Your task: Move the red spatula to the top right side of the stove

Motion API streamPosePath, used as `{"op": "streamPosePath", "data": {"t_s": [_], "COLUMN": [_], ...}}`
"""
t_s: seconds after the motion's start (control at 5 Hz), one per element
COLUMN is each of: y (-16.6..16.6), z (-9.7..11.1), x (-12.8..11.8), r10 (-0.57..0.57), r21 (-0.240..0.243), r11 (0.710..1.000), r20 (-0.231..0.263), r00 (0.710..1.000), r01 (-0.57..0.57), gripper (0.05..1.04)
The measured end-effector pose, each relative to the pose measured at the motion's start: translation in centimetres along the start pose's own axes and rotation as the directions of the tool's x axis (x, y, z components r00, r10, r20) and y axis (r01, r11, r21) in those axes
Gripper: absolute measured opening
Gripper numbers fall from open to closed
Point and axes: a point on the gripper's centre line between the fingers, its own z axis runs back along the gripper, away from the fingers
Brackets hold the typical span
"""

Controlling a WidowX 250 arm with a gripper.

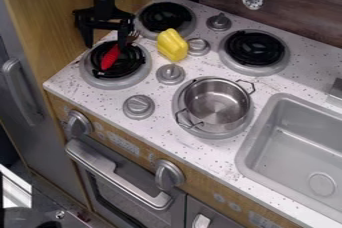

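The black two-finger gripper (105, 46) is in the upper left of the frame, over the round burner with a black coil and grey rim (141, 74). Its fingers stand wide apart, clenched on nothing. One is at the left edge of the burner; the other crosses the view of the red-handled spatula with a slotted head (110, 58). Whether that finger touches the spatula is hard to make out from this angle.

The spatula lies at a slant across this burner in the upper left, its red end toward the lower left and its slotted head toward the upper right.

Just right of the spatula is a yellow, pepper-shaped toy (172, 45), close to a grey knob (198, 46). A second black-coiled burner (187, 26) is near the top of the frame, left of centre, and a third (277, 64) is in the upper right. A shiny, two-handled metal pot (217, 104) sits upright on a burner right of centre. The grey sink (270, 107) is at the right edge.
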Motion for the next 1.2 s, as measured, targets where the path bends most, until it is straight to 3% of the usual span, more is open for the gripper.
{"op": "streamPosePath", "data": {"t_s": [0.4, 0.6, 0.8, 1.0, 1.2], "y": [-0.06, -0.12, -0.35, -0.47, -0.38], "z": [-0.73, -0.75, -0.94, -0.75, -0.79], "x": [-0.48, -0.55, -0.84, -0.75, -0.76], "r10": [-0.012, -0.014, -0.011, 0.003, 0.014], "r21": [0.003, 0.003, -0.011, -0.020, -0.022], "r11": [1.000, 1.000, 1.000, 1.000, 1.000], "r20": [-0.040, -0.043, -0.042, -0.034, -0.037], "r00": [0.999, 0.999, 0.999, 0.999, 0.999], "r01": [0.012, 0.014, 0.011, -0.004, -0.015], "gripper": [0.365, 0.231, 0.468, 0.775, 0.994]}}
